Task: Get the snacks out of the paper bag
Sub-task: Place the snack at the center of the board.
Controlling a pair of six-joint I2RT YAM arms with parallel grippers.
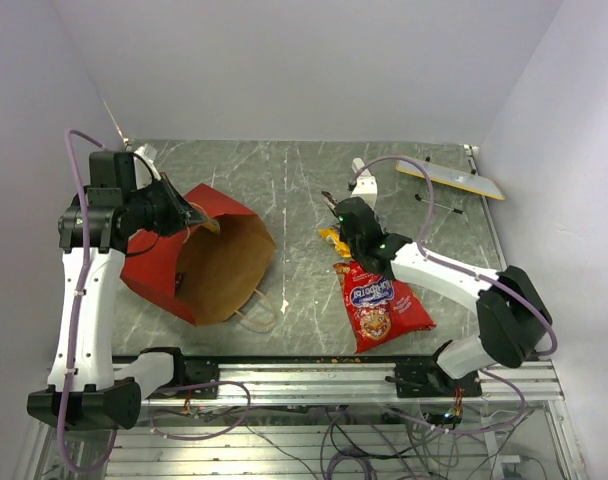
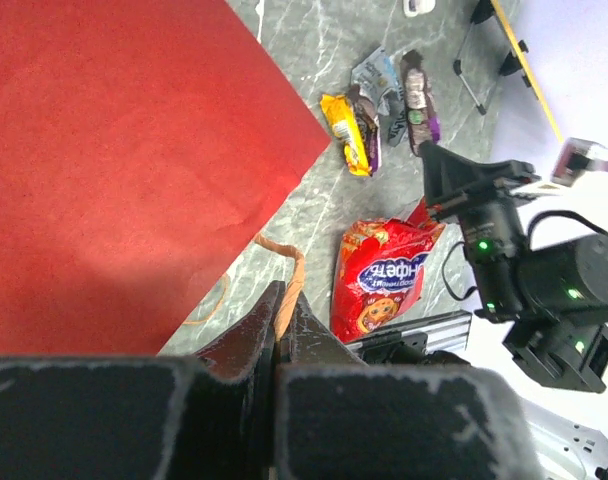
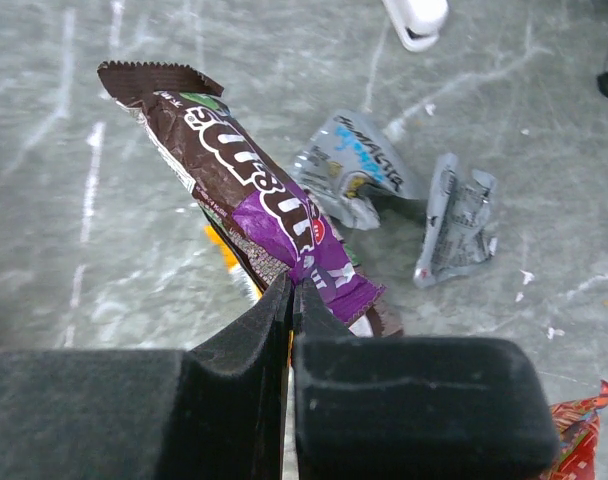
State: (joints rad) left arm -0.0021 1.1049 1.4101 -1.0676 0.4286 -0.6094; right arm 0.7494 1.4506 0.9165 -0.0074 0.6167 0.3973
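jaws: left gripper (image 2: 277, 310) is clamped on paper bag (image 1: 224, 265) | right gripper (image 3: 291, 290) is clamped on purple candy bar (image 3: 249, 190), right of paper bag | chip bag (image 1: 384, 305) is laid there too | bar is judged light and slippery, best pinched at its crimped end

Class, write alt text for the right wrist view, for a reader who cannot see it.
The right fingers pinch one end of a purple candy bar over a grey marbled table. Two crumpled silver wrappers lie to its right, a white block at the top edge.
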